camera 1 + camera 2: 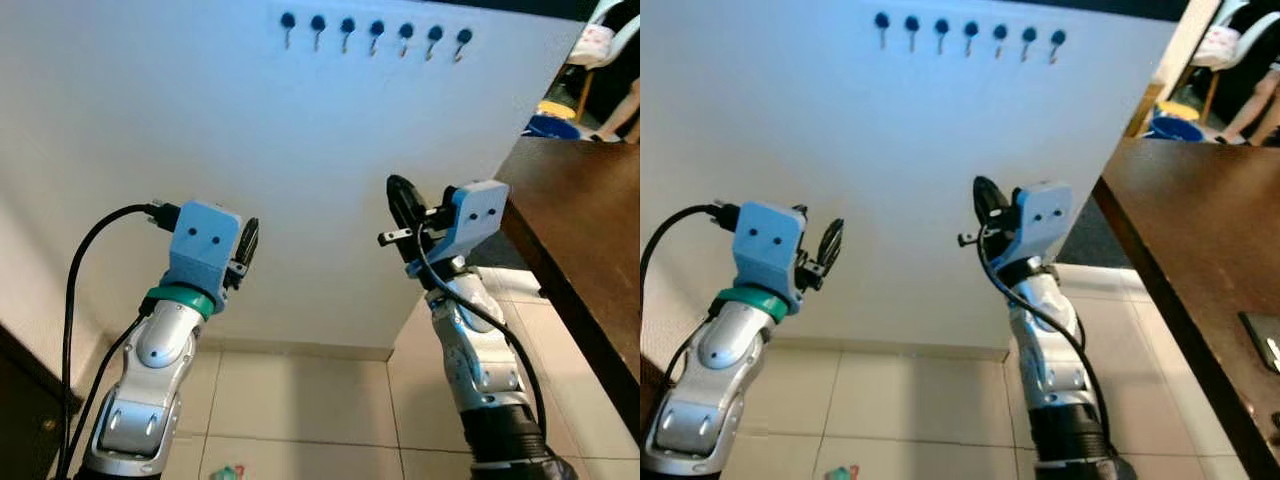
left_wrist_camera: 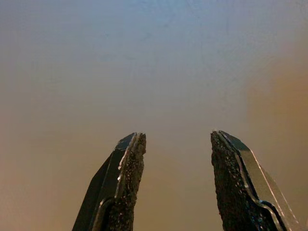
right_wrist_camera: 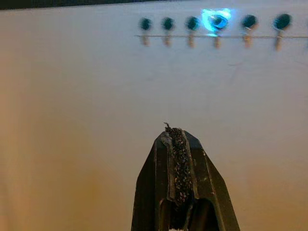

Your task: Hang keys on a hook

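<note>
We face white wall (image 1: pixel 300 180). Hooks (image 1: pixel 376 30) high up in row. Right pincer (image 3: pixel 179 132) pressed together, well below hooks. Left pincer (image 2: pixel 178 144) apart, holds nothing. Keys: cannot tell where. Turn right, away from hooks, towards table.

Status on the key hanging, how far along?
Done: both arms raised facing the white wall. In hand: right gripper is shut, no keys can be made out in it; left gripper is open and empty. Left: all hooks are bare, well above the grippers.
</note>
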Available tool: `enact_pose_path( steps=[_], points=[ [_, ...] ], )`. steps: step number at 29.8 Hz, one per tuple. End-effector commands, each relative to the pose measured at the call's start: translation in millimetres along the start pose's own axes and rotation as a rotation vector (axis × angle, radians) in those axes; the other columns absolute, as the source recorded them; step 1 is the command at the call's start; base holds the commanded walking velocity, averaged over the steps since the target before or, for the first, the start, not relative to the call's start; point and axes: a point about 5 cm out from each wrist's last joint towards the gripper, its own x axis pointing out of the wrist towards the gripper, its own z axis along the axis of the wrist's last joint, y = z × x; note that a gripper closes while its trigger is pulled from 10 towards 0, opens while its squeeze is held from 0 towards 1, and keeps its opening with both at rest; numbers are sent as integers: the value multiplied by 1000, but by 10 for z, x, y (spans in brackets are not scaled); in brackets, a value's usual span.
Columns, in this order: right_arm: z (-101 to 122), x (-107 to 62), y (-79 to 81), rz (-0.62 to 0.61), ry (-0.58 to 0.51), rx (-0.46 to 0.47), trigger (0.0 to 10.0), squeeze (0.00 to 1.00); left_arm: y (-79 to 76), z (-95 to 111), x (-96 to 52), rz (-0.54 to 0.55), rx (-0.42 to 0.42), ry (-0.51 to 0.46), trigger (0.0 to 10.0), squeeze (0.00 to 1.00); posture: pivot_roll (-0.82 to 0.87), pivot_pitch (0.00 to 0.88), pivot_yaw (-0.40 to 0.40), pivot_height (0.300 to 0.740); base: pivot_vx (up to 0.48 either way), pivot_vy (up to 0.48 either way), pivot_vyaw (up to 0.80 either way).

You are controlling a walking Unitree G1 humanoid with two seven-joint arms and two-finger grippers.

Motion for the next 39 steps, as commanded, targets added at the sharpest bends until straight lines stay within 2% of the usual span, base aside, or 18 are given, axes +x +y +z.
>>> enact_pose_path(
  steps=[1, 12, 16, 39],
  points=[
    [-16, -8, -7, -2, 4, -4, 10000, 0, -25, -1, -12, -13, -12, 0, 10000, 0, 76, 56, 21, 740, -461, 0, 0],
    [-20, -2, -21, -13, 11, -8, 10000, 0, -22, 5, -11, -14, -14, 0, 10000, 0, 75, 58, 23, 740, -443, 0, 0],
    [-31, -4, -26, -19, 17, -1, 10000, 0, -23, 3, -11, -13, -17, 1, 10000, 0, 75, 58, 23, 740, -79, 0, 0],
    [-32, 10, -57, -42, 27, 27, 10000, 0, -42, 0, 1, -22, -49, 23, 10000, 0, 77, 67, 22, 740, 0, 0, -800]
  ],
)
